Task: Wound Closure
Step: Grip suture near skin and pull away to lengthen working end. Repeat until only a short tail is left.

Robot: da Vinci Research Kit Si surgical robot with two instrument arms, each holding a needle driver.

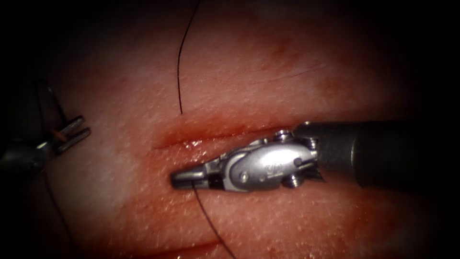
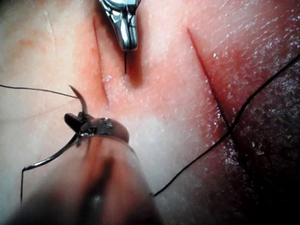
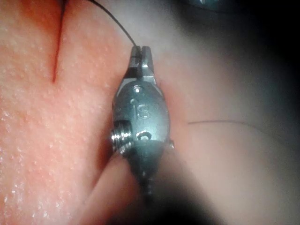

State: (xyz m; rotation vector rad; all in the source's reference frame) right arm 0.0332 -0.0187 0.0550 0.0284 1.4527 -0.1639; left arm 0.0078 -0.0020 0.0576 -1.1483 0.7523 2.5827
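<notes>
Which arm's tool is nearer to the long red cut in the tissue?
Right. The right tool, jaws shut on the dark thread, lies along the long red cut in the pale tissue. The left tool, holding the curved steel needle, sits well left.

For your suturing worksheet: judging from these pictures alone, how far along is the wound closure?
Done: the thread is passed once, still untied, across the cut, whose edges lie apart. In hand: the left claw holds the curved needle nearer its tip, clear of the tissue, at the endoscope view's left. The right claw is shut on the thread just below the cut. Left: apparently drawing the passed thread tight and tying it.
</notes>
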